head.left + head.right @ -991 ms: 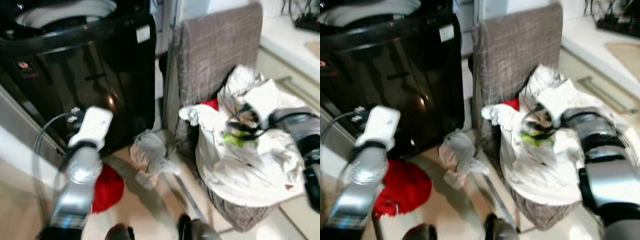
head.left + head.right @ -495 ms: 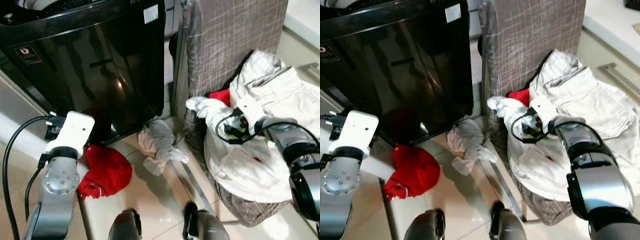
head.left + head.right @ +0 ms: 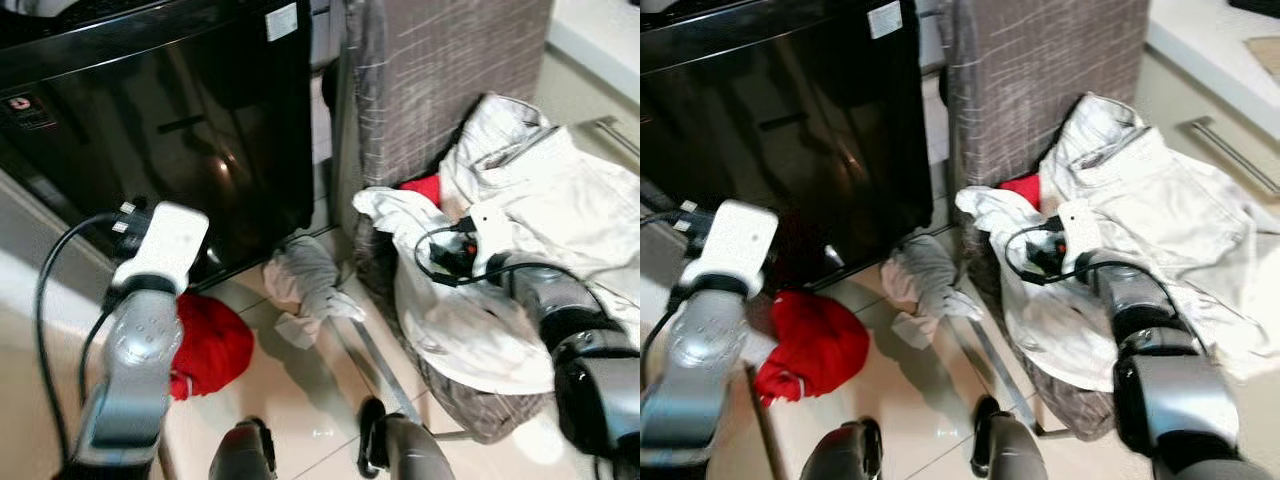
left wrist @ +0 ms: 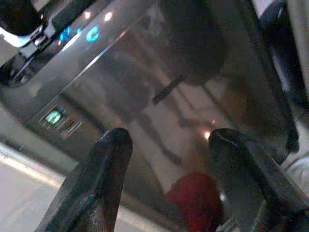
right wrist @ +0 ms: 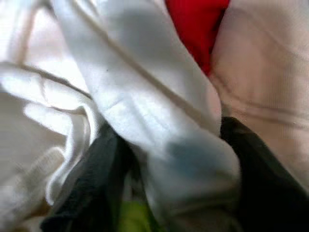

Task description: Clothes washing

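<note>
Pale tiled floor [image 3: 300,400] of a cramped laundry corner.
Glossy underfoot, catching soft reflections; white countertop [image 3: 1210,50] at upper right, above a cream cabinet front with a metal bar handle [image 3: 1230,150].
</note>
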Available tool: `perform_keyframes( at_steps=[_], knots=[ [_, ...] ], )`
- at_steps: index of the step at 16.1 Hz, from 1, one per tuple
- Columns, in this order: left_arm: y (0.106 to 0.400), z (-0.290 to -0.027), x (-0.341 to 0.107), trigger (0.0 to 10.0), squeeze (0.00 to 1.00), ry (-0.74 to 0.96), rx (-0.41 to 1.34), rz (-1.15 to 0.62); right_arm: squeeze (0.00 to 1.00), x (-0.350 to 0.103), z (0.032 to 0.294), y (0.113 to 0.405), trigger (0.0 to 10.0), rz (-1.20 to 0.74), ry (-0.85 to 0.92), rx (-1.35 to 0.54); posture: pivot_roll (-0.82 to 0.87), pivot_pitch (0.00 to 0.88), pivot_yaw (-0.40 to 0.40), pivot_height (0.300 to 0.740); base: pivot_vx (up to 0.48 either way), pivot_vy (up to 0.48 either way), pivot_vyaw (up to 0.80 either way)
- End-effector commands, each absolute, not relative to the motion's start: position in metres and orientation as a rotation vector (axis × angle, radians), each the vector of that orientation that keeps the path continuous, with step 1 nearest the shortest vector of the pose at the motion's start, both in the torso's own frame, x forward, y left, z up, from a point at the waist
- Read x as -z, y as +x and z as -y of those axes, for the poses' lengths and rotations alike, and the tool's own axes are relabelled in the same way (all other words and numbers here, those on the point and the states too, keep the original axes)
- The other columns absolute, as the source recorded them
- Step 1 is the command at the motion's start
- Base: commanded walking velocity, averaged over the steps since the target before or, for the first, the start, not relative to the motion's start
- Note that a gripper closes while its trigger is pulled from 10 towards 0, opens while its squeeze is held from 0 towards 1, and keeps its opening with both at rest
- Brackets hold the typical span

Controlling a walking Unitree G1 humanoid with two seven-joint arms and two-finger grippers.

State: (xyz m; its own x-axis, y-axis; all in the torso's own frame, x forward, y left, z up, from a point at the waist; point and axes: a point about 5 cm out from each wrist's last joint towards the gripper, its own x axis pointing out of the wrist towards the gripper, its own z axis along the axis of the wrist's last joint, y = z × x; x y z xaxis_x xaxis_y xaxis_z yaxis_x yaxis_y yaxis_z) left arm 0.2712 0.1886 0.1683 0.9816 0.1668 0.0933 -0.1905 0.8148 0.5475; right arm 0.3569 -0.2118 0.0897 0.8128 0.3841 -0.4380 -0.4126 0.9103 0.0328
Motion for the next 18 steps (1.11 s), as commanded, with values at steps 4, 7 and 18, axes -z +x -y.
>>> perform_keyframes(
  at_steps=[4, 7, 18],
  knots=[
    [0.283, -0.179, -0.163, 10.0, 0.0, 0.573, -0.178, 0.057, 0.0, -0.073, 0.184, 0.347, 0.0, -0.437, 0.037, -0.519, 0.09, 0.154, -0.017, 0.74, 0.0, 0.0, 0.0],
    [0.292, -0.177, -0.165, 10.0, 0.0, 0.568, -0.179, 0.082, 0.0, -0.078, 0.165, 0.343, 0.0, -0.359, 0.082, -0.578, 0.07, 0.114, -0.023, 0.74, 0.0, 0.0, 0.0],
    [0.316, -0.146, -0.161, 10.0, 0.0, 0.35, -0.112, 0.139, 0.0, -0.203, 0.155, 0.384, 0.0, 0.146, 0.048, -0.304, 0.01, 0.022, -0.028, 0.74, 0.0, 0.0, 0.0]
  ],
)
